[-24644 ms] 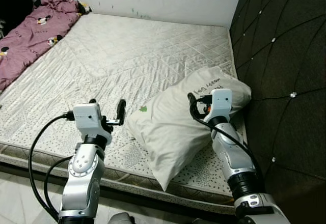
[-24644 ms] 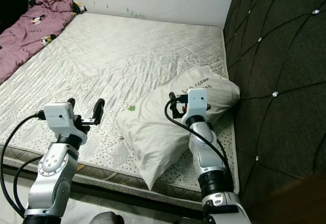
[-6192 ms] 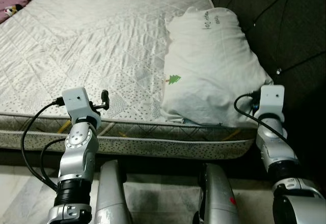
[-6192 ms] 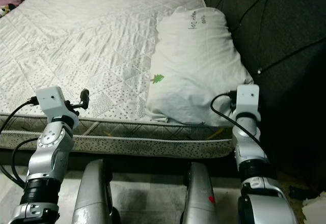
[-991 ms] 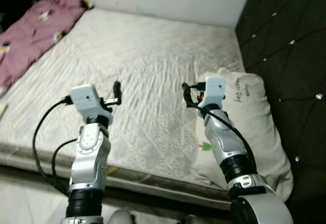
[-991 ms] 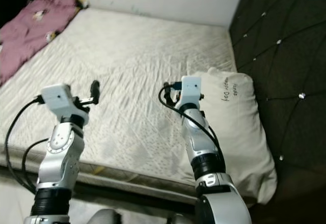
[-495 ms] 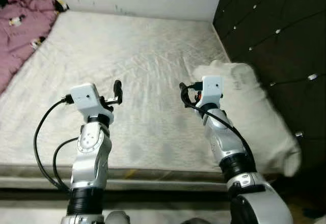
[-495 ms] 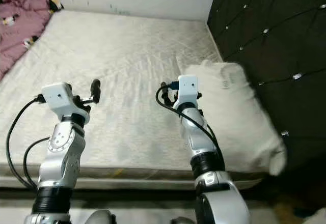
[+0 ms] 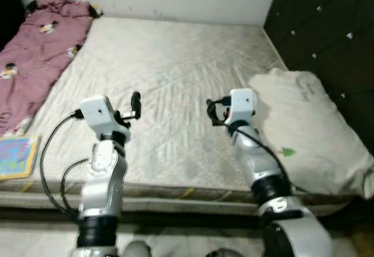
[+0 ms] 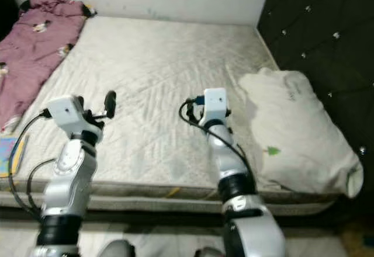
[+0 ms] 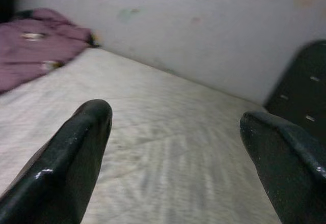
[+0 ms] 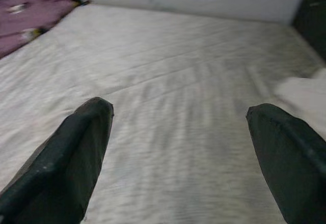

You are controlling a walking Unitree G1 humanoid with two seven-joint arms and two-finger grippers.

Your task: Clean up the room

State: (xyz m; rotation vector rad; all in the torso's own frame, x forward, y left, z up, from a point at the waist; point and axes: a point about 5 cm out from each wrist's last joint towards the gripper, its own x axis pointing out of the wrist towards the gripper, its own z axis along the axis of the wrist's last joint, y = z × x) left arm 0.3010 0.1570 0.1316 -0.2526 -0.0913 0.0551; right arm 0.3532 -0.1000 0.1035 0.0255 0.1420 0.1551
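Both grippers, left gripper [image 9: 135, 106] and right gripper [image 9: 211, 110], hover over the mattress [image 9: 169, 76], jaws wide apart and holding nothing. White pillow [image 9: 310, 128] lies at 3 o'clock, pink blanket [image 9: 35, 52] at 10 o'clock.

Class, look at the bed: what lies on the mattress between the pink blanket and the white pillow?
Nothing: in the left eye view, bare quilted mattress stretches between the pink blanket and the white pillow.

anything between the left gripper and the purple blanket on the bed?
Nothing visible. The left gripper hovers open over bare mattress, and the purple blanket lies along the bed's left side up to the far corner. A colourful book sits at the near left edge, off that line.
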